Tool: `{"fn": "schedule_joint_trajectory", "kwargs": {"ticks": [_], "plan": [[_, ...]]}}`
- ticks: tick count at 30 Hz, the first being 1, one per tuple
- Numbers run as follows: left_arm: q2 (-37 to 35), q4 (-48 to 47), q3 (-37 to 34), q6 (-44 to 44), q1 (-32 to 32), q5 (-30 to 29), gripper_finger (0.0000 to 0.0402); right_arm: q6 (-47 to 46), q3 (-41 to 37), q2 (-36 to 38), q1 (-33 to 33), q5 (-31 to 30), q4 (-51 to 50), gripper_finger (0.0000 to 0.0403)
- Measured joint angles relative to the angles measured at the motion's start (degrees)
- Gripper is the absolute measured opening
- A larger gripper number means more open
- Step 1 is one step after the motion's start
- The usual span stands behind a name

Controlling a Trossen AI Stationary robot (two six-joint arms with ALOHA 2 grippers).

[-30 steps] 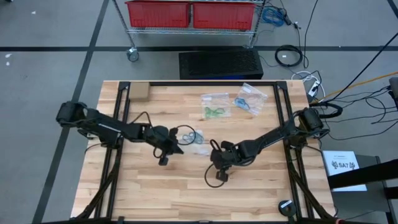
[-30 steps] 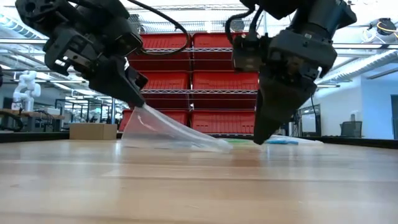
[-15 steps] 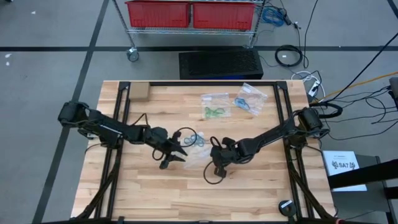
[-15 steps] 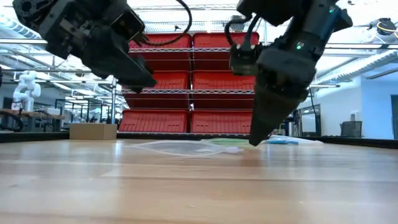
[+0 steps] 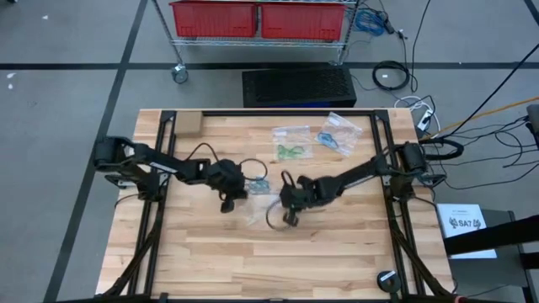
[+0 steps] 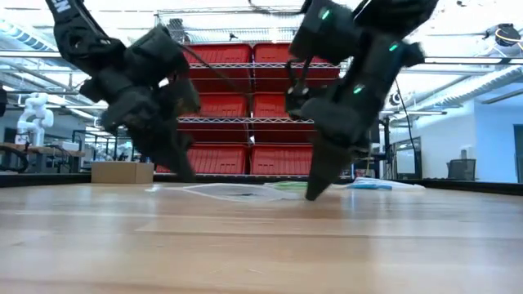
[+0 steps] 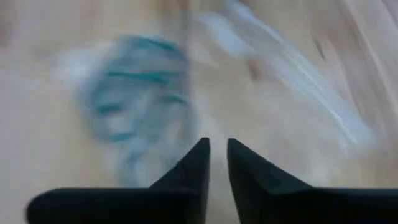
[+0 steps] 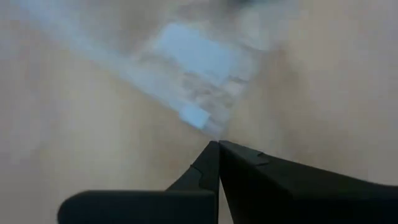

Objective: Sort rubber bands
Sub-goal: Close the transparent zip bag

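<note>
High view: 2 dark arms reach toward the middle of a wooden table (image 5: 337, 252). The left gripper (image 5: 228, 200) sits left of centre, the right gripper (image 5: 289, 217) right of centre. Between them lies a clear plastic bag (image 5: 258, 199) with teal rubber bands (image 5: 259, 184) inside. In the upper middle of the frame are 2 more clear bags, one with green bands (image 5: 291, 152), one with blue bands (image 5: 332, 138).

Low view: both grippers point down at the tabletop, left gripper at left, right gripper at centre right. The flat clear bag lies between them on the wood. Red bins (image 6: 278, 155) fill shelves behind.

Left wrist view: the left gripper's 2 dark fingers (image 7: 193, 168) stand a narrow gap apart with nothing between them. Beyond them, blurred, are the teal bands inside the bag.

Right wrist view: the right gripper's fingers (image 8: 239, 165) are pressed together, empty, their tips right at the bag's pale edge.

The bands look light, soft and stretchy, likely to snag or slip. The thin, slick bag would probably be best pinched at a corner or its open edge.
</note>
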State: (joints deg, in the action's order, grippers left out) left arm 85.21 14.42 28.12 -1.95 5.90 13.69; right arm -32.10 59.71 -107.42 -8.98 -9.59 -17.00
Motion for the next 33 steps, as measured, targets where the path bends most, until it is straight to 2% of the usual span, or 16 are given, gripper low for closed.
{"fn": "schedule_joint_trajectory", "kwargs": {"ticks": [5,9,12,15,17,20,23,29,33], "plan": [[2.54,-4.52,0.0,2.04,-1.42,6.72,0.0011,4.67,-0.27,-0.23,6.09,-5.53,3.04,0.0],[3.02,-3.14,-0.02,6.28,-4.77,12.01,0.0008,9.8,-0.32,0.54,9.59,-5.13,4.31,0.0],[2.99,3.43,-0.04,8.62,-8.62,14.62,0.0006,11.24,-0.38,3.92,11.15,-4.96,1.54,0.0],[2.47,10.96,-0.03,9.02,-10.64,14.48,0.0004,11.0,-0.36,7.78,10.9,-2.96,-1.31,0.0],[0.98,12.91,0.0,8.49,-10.35,10.24,0.0004,10.66,-0.33,9.4,9.49,-0.2,-1.12,0.0],[-1.38,9.98,0.04,5.65,-7.0,1.16,0.0003,9.12,-0.29,9.77,6.06,1.29,-1.21,0.0],[-1.74,6.25,0.04,2.89,-1.71,-3.73,0.0003,7.34,-0.29,8.4,2.21,1.72,0.88,0.0],[-0.31,5.15,0.04,-1.79,9.86,-3.97,0.0003,6.29,-0.26,3.32,-3.11,2.48,18.16,0.0],[0.53,2.5,0.04,-1.83,13.55,0.84,0.0002,3.85,-0.27,-1.02,-2.51,1.12,19.88,0.0]]}}
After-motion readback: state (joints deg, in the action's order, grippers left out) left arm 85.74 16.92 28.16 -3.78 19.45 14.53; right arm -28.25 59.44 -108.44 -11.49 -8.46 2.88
